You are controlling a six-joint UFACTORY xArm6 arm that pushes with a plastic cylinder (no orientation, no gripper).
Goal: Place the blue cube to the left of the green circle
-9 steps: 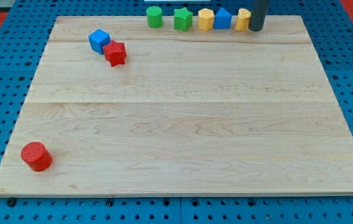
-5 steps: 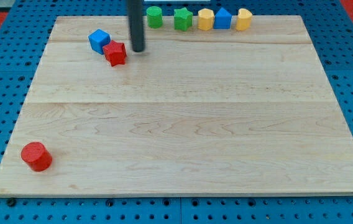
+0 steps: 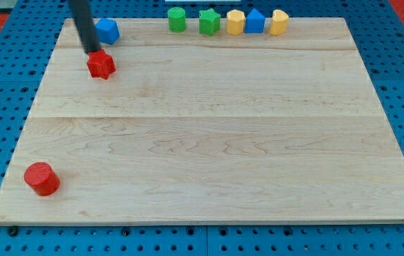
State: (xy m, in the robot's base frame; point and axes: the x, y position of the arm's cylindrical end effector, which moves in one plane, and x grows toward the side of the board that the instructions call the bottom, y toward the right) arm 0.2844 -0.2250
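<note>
Because the blue cube (image 3: 107, 30) must be brought beside the green circle (image 3: 177, 19) at the view's top, my tip (image 3: 91, 51) is set on the cube's lower left, a side from which a rightward push seems possible. No hand is fitted, only a rod. The tip also sits just above the red star (image 3: 101, 65); contact cannot be judged. The cube's left edge is partly hidden by the rod.

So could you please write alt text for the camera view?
My tip sits between the blue cube and red star block, near the wooden board's top left. The green cylinder stands further right.
</note>
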